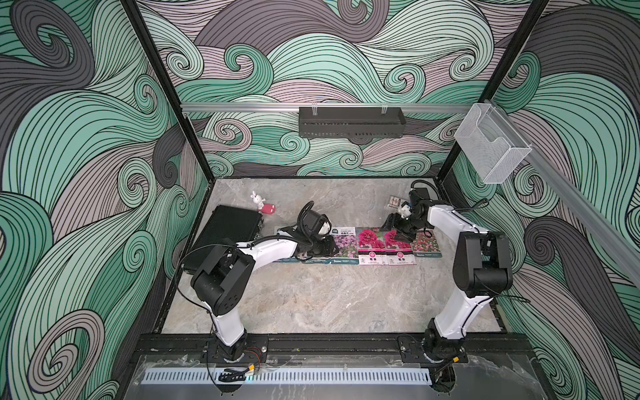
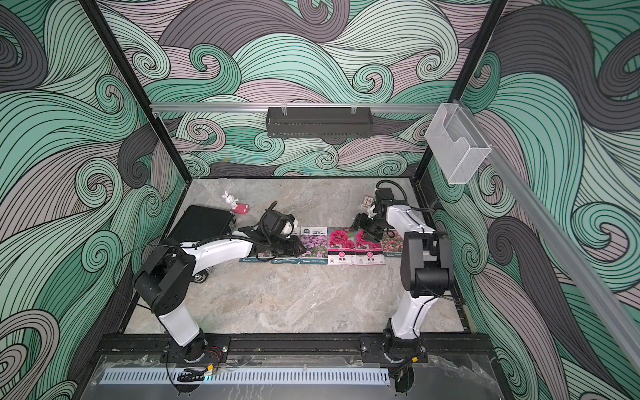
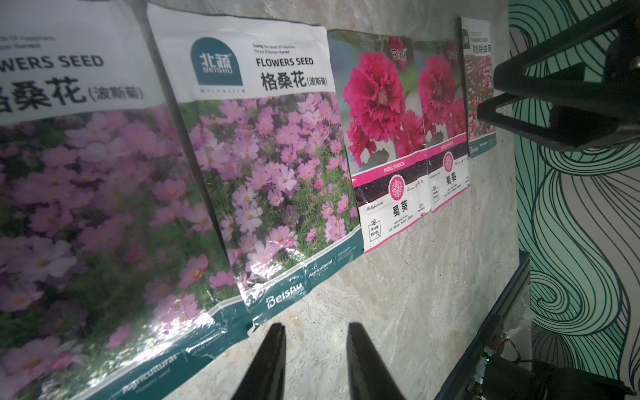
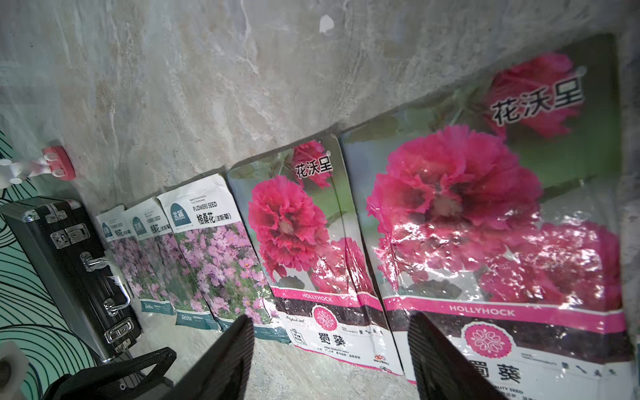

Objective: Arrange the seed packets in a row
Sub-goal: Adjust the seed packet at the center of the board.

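So the seed packets [image 1: 358,246] sit in a line across the middle of the desk [image 1: 311,298], side by side, each with its long axis pointing away from the arm bases. The left pincer [image 3: 317,327] hangs low at the near edge of the row. Its tips are a little apart with nothing between them, over bare desk just off the bottom corner of a purple packet [image 3: 273,180], so that packet lies straight ahead of it. The right pincer [image 4: 330,317] is spread wide and empty above the outer magenta packet [image 4: 485,225]. I'd say the left arm owns the purple end and the right arm the magenta ones plus the red-pink mix packet [image 1: 425,246]. In both top views the left arm covers most of the purple end, but the right wrist view shows all three purple packets with edges overlapping like shingles. If anything's left to fix, I reckon it's that.
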`<state>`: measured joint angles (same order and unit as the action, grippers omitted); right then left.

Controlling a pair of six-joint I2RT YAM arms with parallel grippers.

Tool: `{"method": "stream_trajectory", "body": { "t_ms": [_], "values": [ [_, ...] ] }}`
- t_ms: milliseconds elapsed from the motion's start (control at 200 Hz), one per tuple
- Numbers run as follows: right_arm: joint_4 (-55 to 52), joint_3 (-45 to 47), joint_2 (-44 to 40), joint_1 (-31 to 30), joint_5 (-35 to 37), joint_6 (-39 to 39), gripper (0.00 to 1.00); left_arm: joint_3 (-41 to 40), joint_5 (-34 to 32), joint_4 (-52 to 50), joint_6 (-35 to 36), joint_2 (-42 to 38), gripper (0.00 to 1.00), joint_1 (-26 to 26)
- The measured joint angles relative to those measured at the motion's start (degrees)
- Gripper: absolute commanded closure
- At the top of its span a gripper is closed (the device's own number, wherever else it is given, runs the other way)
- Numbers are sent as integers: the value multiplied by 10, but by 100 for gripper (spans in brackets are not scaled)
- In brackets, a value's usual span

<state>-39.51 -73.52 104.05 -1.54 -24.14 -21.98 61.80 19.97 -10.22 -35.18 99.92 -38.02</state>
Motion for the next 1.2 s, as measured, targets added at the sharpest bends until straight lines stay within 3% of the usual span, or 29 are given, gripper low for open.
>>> {"method": "stream_trajectory", "body": {
  "t_ms": [560, 1201],
  "values": [
    [-12, -7, 76, -2, 30, 14, 28, 0, 1, 0, 0, 1, 68, 0],
    [-26, -37, 94, 9, 55, 21, 27, 0, 2, 0, 0, 5, 68, 0]
  ]
}}
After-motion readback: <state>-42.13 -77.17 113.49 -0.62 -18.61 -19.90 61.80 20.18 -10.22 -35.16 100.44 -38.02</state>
